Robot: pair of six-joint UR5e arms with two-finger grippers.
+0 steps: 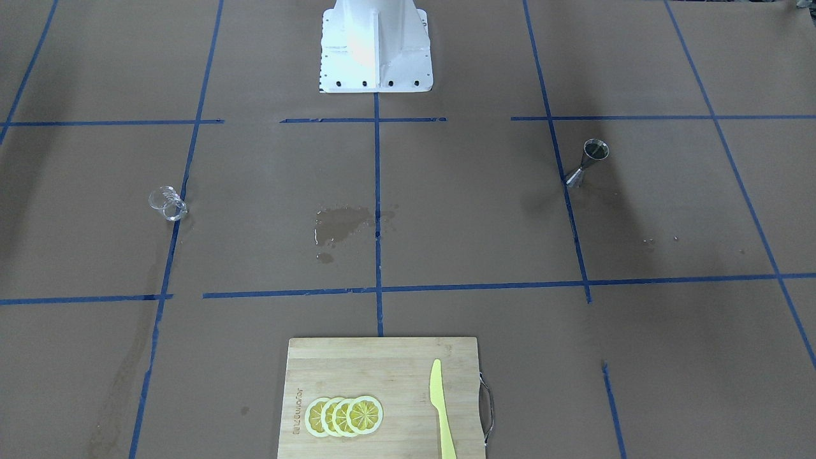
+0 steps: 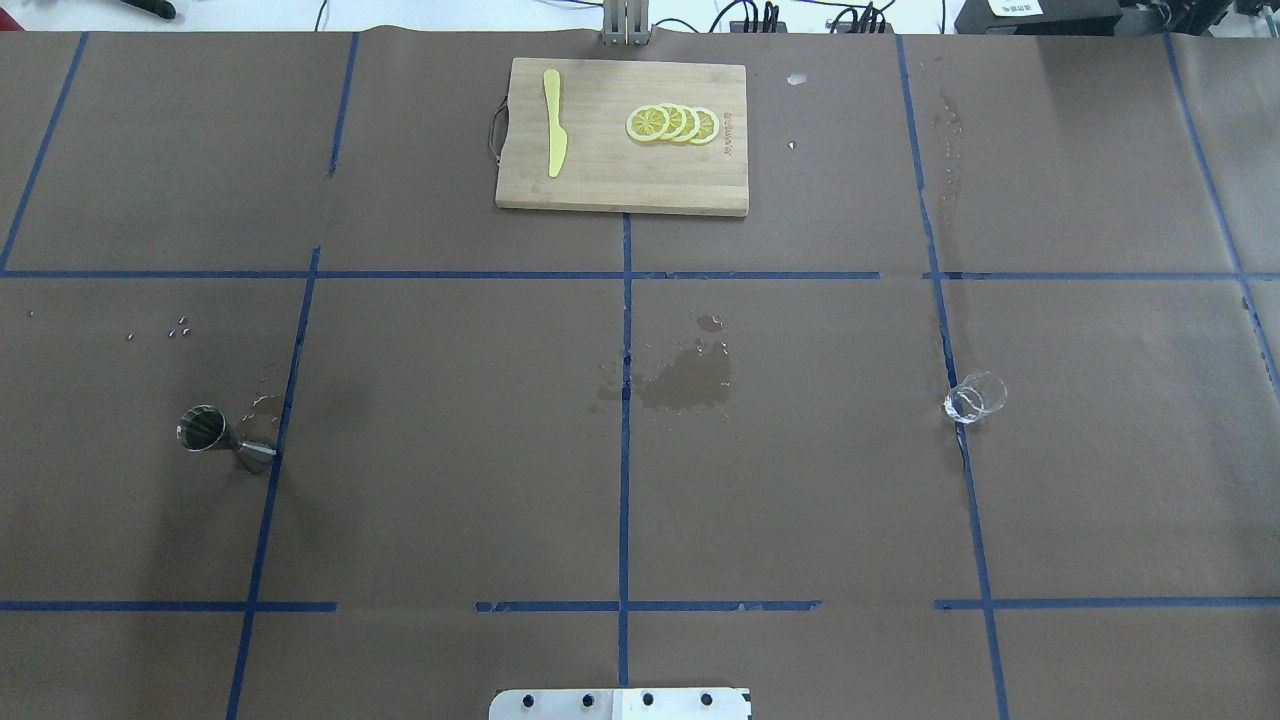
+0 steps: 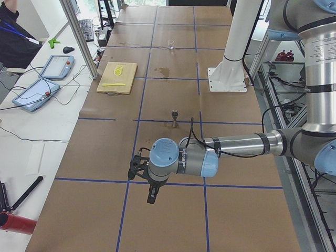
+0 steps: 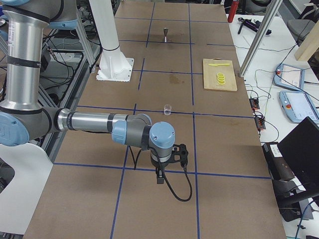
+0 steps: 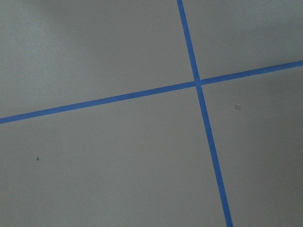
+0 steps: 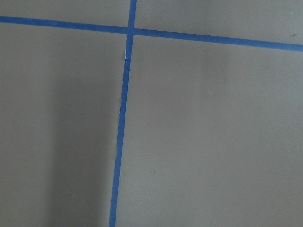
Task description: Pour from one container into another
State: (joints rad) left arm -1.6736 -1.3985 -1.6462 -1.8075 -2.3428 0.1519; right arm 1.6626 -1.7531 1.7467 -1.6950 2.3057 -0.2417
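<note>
Overhead exterior: steel double-cone jigger (image 2: 228,443) upright on the brown surface (image 2: 450,480), left half, beside a blue tape line (image 2: 275,480); small clear glass (image 2: 975,397) on the right half, well apart.
Side views only: left gripper (image 3: 151,197) and right gripper (image 4: 159,177) hang over the surface's ends; cannot tell whether open or closed.
Room: wet patch (image 2: 690,380) between containers; bamboo cutting board (image 2: 600,170) at far edge.

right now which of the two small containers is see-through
The glass cup on the robot's right side; you can see the brown surface through it. The metal jigger on its left is opaque steel.
</note>
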